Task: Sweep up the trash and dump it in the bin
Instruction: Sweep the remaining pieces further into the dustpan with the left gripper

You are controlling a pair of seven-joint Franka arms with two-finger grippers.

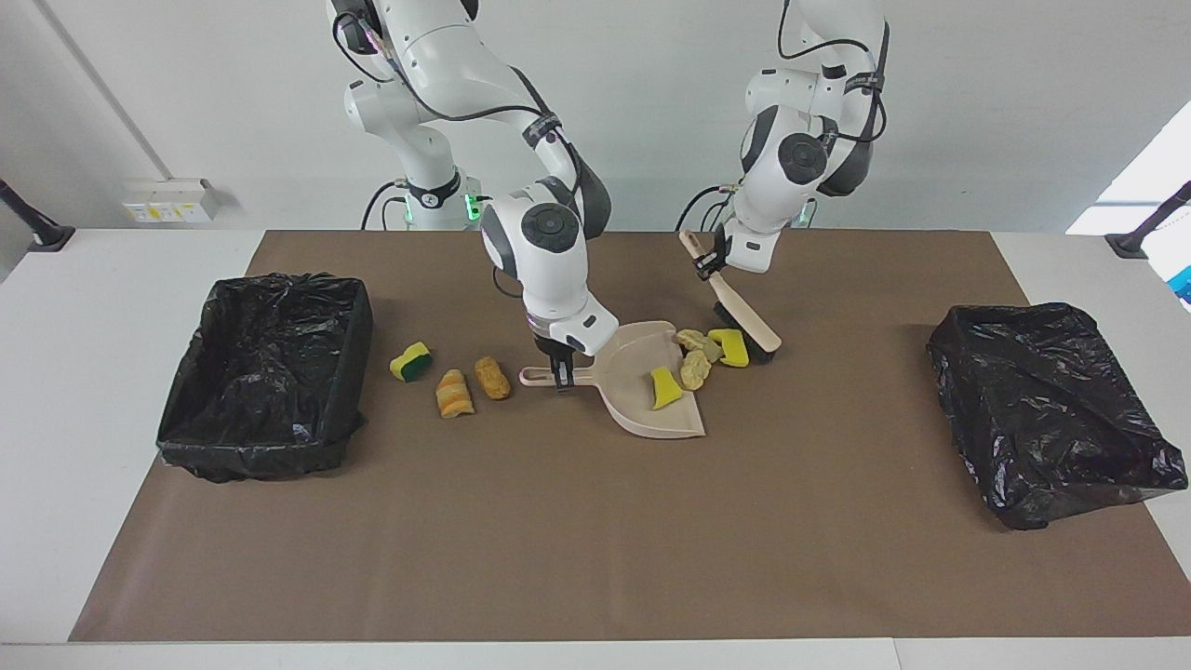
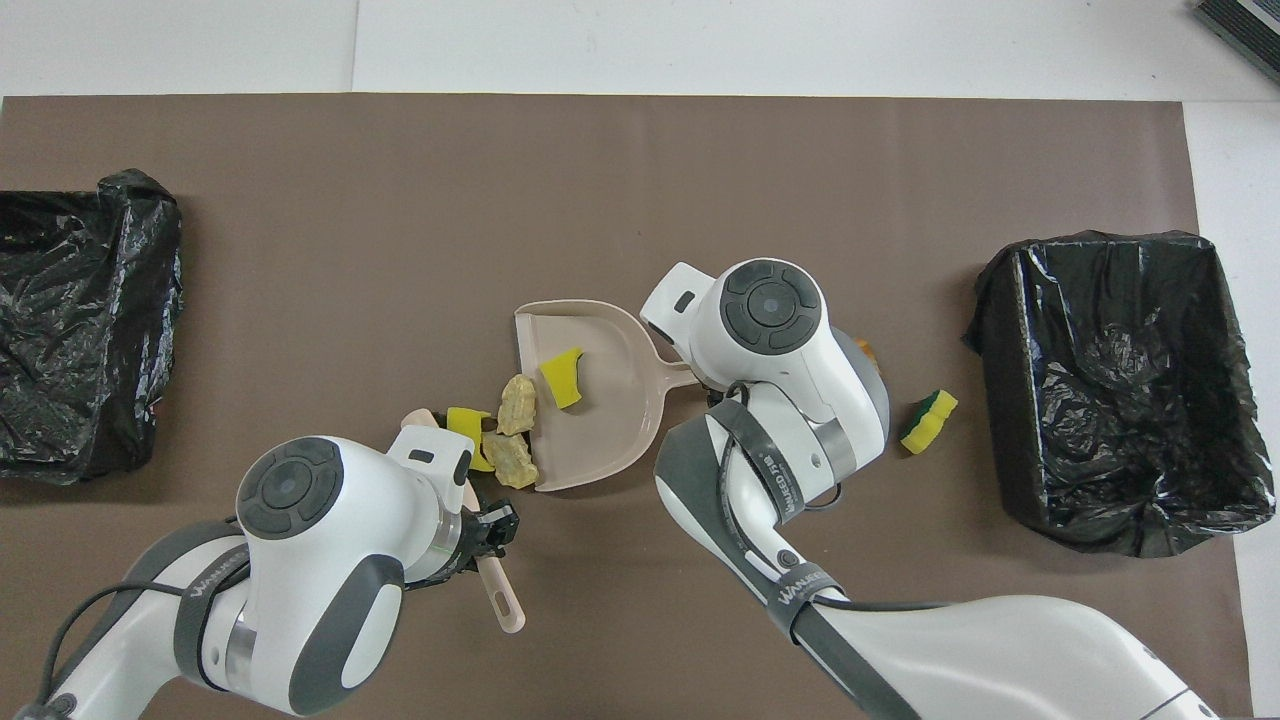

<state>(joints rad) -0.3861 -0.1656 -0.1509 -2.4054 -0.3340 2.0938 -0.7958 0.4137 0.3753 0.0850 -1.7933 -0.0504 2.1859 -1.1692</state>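
The left gripper (image 1: 710, 264) is clamped on the handle of the beige brush (image 1: 735, 308), whose long axis slants down from the handle, which points toward the robots, to the dark bristle head resting on the brown mat (image 1: 595, 521). The bristles touch the yellow sponge piece (image 1: 730, 346), and just past it, toward the right arm's end, sit two pale crumbly chunks (image 1: 693, 358) right at the mouth of the beige dustpan (image 1: 651, 391). One more yellow sponge scrap (image 1: 663, 389) already lies inside the pan.

The right gripper (image 1: 561, 368) is closed on the dustpan's handle, holding the pan flat on the mat with its open lip facing the left arm's end of the table. So the brush, the sponge, the chunks and the pan's mouth form one line across the table, and my judgement is that the coming stroke has to run along that line toward the right arm's end to carry the three loose scraps over the lip.

Three scraps lie on the handle side of the pan: two orange-tan striped lumps (image 1: 473, 385) and a yellow-green sponge (image 1: 410, 361), between the dustpan and the open black-lined bin (image 1: 265, 372). A second black-bagged bin (image 1: 1047, 409) sits at the left arm's end. Nothing is visibly in either bin yet
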